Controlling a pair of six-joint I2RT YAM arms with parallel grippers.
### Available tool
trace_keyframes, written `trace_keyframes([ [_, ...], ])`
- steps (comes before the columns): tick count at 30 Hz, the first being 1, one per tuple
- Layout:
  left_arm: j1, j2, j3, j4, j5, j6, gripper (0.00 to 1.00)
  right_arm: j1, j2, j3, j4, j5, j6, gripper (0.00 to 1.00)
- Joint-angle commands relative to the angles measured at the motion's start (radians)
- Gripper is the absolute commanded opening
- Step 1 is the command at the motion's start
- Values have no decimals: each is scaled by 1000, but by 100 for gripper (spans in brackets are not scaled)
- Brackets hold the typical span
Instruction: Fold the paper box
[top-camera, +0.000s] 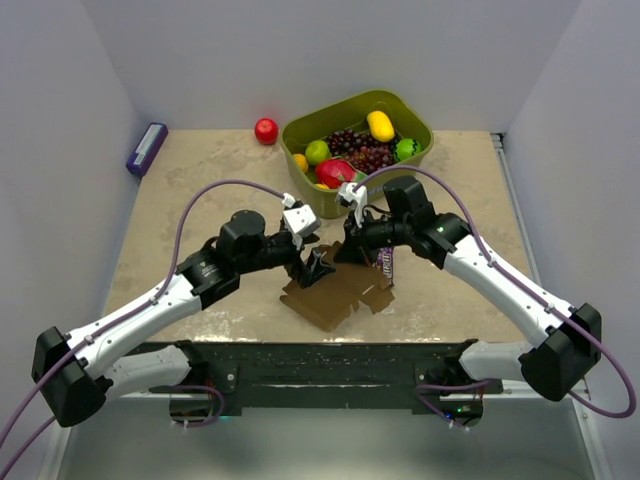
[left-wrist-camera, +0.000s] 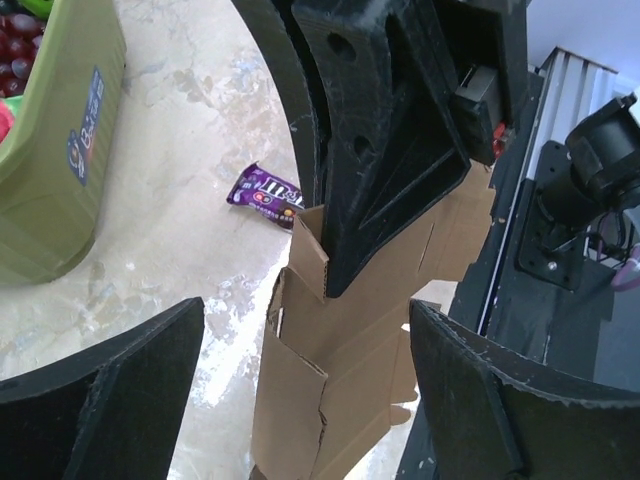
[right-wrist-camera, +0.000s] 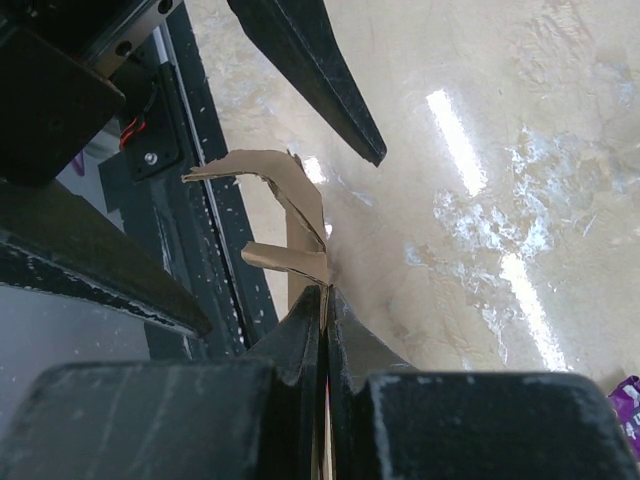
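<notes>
The paper box (top-camera: 338, 295) is a plain brown die-cut sheet held up partly folded in the air above the table's front part, with some flaps raised. My right gripper (top-camera: 347, 250) is shut on one raised flap; in the right wrist view its fingers (right-wrist-camera: 325, 300) pinch the cardboard edge (right-wrist-camera: 290, 190). My left gripper (top-camera: 313, 268) is open just left of it. In the left wrist view its fingers (left-wrist-camera: 110, 400) stand wide apart on either side of the sheet (left-wrist-camera: 340, 360) without touching it. The right gripper's fingers (left-wrist-camera: 380, 150) show there, gripping the flap from above.
An olive-green bin (top-camera: 300, 135) with fruit stands at the back centre, also at the left of the left wrist view (left-wrist-camera: 50, 170). A purple candy packet (top-camera: 388, 262) lies on the table. A red apple (top-camera: 266, 131) and a purple box (top-camera: 147, 148) sit at the back left.
</notes>
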Motion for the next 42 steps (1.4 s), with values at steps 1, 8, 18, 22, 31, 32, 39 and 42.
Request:
trace_keyframes([
  [1,-8,-2,4,-11,-67,47,81,-3,-5,12,24,-5,5,0],
  [8,-7,15,-12,-10,-66,49,28,-3,-6,12,24,15,8,0],
  [18,-8,36,-52,-7,-251,9,0,-5,-20,32,48,346,166,60],
  [22,-7,44,-116,68,-308,-159,0,-6,-60,61,67,523,320,78],
  [31,-8,40,-288,419,-423,-251,0,-5,-221,-201,446,545,929,83],
  [32,-7,43,-296,436,-432,-246,0,-5,-230,-241,505,525,1045,83],
  [39,-7,82,-342,548,-489,-231,0,32,-222,-395,679,526,1264,82],
  [42,-7,95,-348,571,-491,-234,0,34,-190,-413,723,501,1315,83],
])
